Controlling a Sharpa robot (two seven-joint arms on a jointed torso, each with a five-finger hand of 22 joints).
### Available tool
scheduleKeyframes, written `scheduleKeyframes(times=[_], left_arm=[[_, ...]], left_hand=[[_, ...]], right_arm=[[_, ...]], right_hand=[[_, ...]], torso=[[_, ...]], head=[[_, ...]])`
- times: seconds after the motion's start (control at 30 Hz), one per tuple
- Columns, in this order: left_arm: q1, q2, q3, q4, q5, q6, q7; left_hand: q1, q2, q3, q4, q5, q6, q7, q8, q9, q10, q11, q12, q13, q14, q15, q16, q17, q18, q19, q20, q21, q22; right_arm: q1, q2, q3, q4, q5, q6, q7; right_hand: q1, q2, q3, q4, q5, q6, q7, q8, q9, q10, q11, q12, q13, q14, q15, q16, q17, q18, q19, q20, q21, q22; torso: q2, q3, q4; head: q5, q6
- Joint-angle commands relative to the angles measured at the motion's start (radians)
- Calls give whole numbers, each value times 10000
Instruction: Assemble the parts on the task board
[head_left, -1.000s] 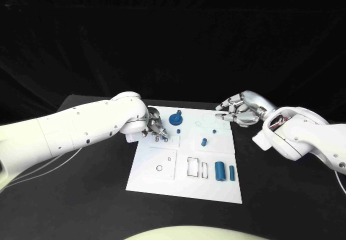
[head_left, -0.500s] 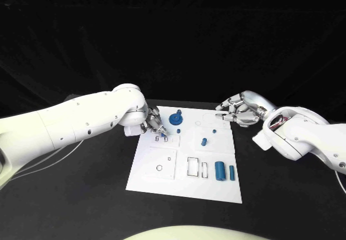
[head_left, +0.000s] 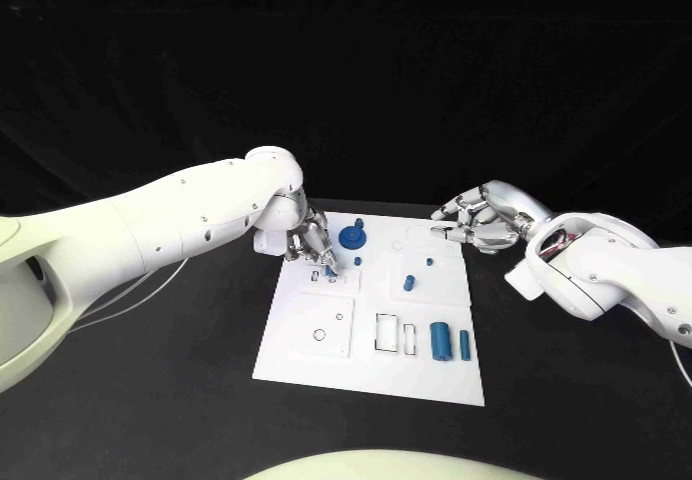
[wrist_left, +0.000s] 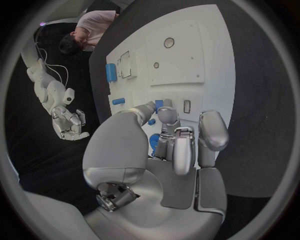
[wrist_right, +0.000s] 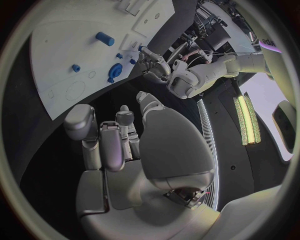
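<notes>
The white task board (head_left: 310, 362) lies mid-table. My left hand (head_left: 309, 243) hovers over its far left corner, thumb and a finger pinching a small blue part (head_left: 330, 267) just above two small slots (head_left: 322, 279). The wrist view shows that part (wrist_left: 159, 104) between the fingertips (wrist_left: 167, 113). A blue knob (head_left: 352, 237) stands beside the hand. Small blue pegs (head_left: 408, 283) sit mid-board, and two blue cylinders (head_left: 440, 340) lie near the front right. My right hand (head_left: 476, 226) hangs off the board's far right corner, fingers apart and holding nothing.
The board also carries a round recess (head_left: 322, 337) and a rectangular outline (head_left: 387, 334) in its front half. My left forearm (head_left: 188, 225) reaches over the table's left side. Black tabletop (head_left: 159, 400) surrounds the board.
My left arm has swung up and toward the far side, and its hand has stayed nearly in place over the board's far left corner. My right hand has stayed put.
</notes>
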Motion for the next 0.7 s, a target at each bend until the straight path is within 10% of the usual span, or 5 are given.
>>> scheduleKeyframes(times=[0.03, 0.7], left_arm=[[39, 150, -6, -190, -189, 754, -586], [60, 937, -152, -861, -1148, 801, -662]], left_hand=[[-5, 64, 926, -843, 29, 68, -39, 19, 9, 42, -4, 17, 16, 878, 43, -44, 2178, -84, -34, 26, -23, 11], [-122, 69, 1054, -975, 29, 104, -51, 7, 75, 212, -20, 227, 217, 898, 28, -4, 2235, -124, 87, 19, 89, 219]], right_arm=[[-5, 13, 0, 4, -89, 125, -9], [-5, 52, -1, 26, -89, 122, -10]], right_hand=[[-124, -14, 11, 58, 34, -69, -16, 45, 17, -41, -24, -59, -15, 373, -74, -22, 13, 27, 9, -12, -21, 10], [-124, -14, 11, 58, 34, -69, -16, 45, 17, -41, -24, -59, -15, 373, -74, -22, 13, 27, 9, -12, -21, 10]], torso=[[2, 1, -4], [2, -3, 12]], head=[[0, -9], [11, -72]])
